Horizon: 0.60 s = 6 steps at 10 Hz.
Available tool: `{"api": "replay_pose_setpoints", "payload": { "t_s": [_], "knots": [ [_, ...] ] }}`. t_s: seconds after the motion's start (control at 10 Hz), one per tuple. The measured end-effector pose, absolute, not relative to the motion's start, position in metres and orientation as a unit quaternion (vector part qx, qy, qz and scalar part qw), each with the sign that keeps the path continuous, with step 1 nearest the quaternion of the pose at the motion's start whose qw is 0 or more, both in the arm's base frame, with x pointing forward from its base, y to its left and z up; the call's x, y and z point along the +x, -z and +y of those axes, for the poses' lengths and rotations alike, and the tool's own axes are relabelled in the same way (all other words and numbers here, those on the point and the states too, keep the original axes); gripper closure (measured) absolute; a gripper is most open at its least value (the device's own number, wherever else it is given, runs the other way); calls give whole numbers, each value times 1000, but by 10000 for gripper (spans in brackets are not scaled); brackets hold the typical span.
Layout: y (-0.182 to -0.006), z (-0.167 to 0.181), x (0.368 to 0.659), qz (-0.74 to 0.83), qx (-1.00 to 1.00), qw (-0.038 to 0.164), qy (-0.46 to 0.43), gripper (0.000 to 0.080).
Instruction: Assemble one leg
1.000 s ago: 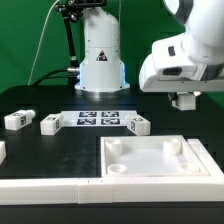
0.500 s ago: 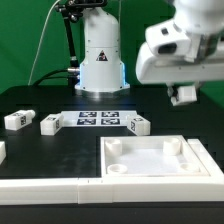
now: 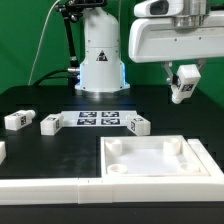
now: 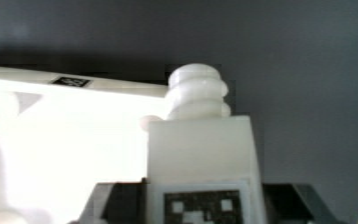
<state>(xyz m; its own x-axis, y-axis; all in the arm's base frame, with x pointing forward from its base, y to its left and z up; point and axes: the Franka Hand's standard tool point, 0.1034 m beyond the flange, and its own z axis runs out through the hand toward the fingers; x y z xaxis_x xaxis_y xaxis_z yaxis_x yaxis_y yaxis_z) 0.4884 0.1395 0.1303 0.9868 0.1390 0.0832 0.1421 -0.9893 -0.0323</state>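
My gripper [image 3: 183, 85] is high above the table at the exterior view's right, shut on a leg [image 3: 184, 84], a small white block with a black-and-white tag. In the wrist view the held leg [image 4: 202, 140] fills the middle, its tag between the dark fingers [image 4: 123, 203], its rounded peg end pointing away. The large white panel [image 3: 160, 160] with round corner sockets lies below, at the front right; it also shows in the wrist view [image 4: 51, 130]. Three more legs lie on the table: one [image 3: 18, 120] at the left, one [image 3: 50, 123] beside it, one [image 3: 137, 125] near the middle.
The marker board [image 3: 98, 119] lies flat at the table's middle back. The robot base [image 3: 100, 60] stands behind it. A long white rail [image 3: 50, 188] runs along the front edge at the left.
My gripper has risen a good way with the leg in it, and has turned. The panel and the loose legs have not moved.
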Motion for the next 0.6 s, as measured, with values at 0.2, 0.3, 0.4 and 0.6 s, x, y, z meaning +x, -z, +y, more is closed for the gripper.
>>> {"api": "replay_pose_setpoints", "payload": {
  "t_s": [0.2,0.3,0.4,0.6],
  "knots": [
    [-129,144,495,-73,-988,37,132,512],
    [-121,146,494,-79,-979,48,183,512],
    [-111,138,498,-107,-977,40,183,512],
    [-108,129,527,-128,-972,33,195,512]
  ]
}}
